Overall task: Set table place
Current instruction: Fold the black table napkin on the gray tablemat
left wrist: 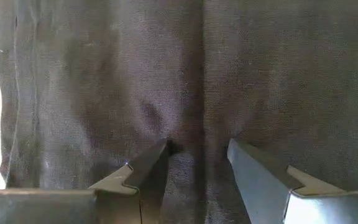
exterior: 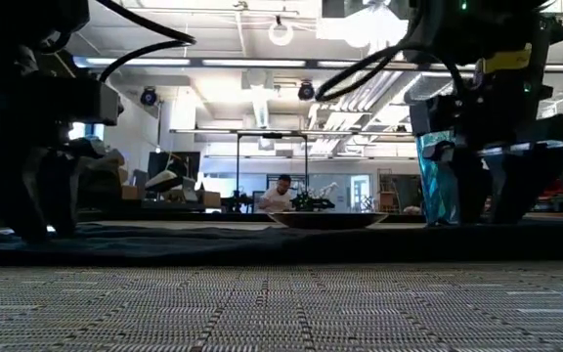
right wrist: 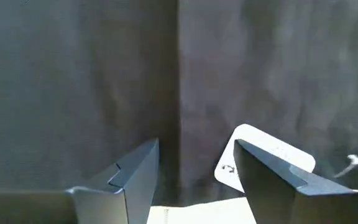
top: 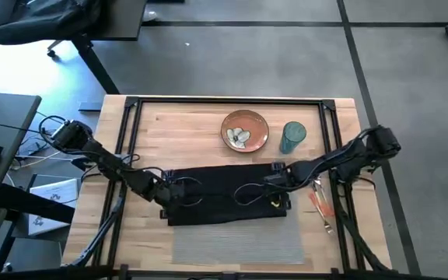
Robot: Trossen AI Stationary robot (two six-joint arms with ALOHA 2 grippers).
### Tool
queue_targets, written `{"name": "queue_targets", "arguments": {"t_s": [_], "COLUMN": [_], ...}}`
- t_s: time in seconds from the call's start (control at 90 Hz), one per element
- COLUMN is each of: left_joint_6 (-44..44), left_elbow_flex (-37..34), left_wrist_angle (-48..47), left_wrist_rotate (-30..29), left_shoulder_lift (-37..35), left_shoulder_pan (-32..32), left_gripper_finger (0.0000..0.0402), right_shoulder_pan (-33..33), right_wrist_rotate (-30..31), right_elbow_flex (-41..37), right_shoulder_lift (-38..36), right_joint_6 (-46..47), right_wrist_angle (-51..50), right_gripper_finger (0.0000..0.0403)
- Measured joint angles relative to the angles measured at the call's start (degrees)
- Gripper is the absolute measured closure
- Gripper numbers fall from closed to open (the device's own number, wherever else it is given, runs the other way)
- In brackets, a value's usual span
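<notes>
Two tools are working the black napkin point(top: 225, 194), which is lying spread across the far edge of the grey placemat point(top: 238, 243) on the surface point(top: 193, 124). The left tool point(top: 164, 196) is sitting at the napkin's left end, the right tool point(top: 277, 185) at its right end; in the wrist views both are parted, pressing down on the cloth with nothing clamped. We are judging the napkin light, limp and prone to bunching, so we would be pinching an edge or corner at each end. The plate point(top: 245, 130) and a teal cup point(top: 293, 137) are waiting beyond the napkin, the cutlery point(top: 322, 204) just right of it.
</notes>
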Motion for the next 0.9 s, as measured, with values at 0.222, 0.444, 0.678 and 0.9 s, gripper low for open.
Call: {"name": "queue_targets", "arguments": {"t_s": [0.222, 0.444, 0.678, 0.9], "left_joint_6": [0.05, 1.05, 1.12, 1.05], "left_elbow_flex": [-0.02, -0.04, -0.04, -0.04], "left_wrist_angle": [-0.03, -0.03, 0.12, 0.06], "left_wrist_rotate": [0.10, 0.23, 0.60, 0.23], "left_shoulder_lift": [0.04, 0.07, 0.09, 0.11], "left_shoulder_pan": [0.02, 0.02, -0.02, -0.02], "left_gripper_finger": [0.0241, 0.0257, 0.0319, 0.0395], "right_shoulder_pan": [0.03, 0.04, 0.07, 0.00], "right_wrist_rotate": [0.40, 0.38, 0.20, 0.81], "right_elbow_flex": [-0.88, -0.99, -2.12, -2.23], "right_shoulder_lift": [1.42, 1.50, 1.44, 1.44], "right_joint_6": [1.09, 0.13, 1.62, 1.54], "right_wrist_angle": [0.55, 1.11, 2.18, 2.27], "right_gripper_finger": [0.0236, 0.0268, 0.0315, 0.0395]}}
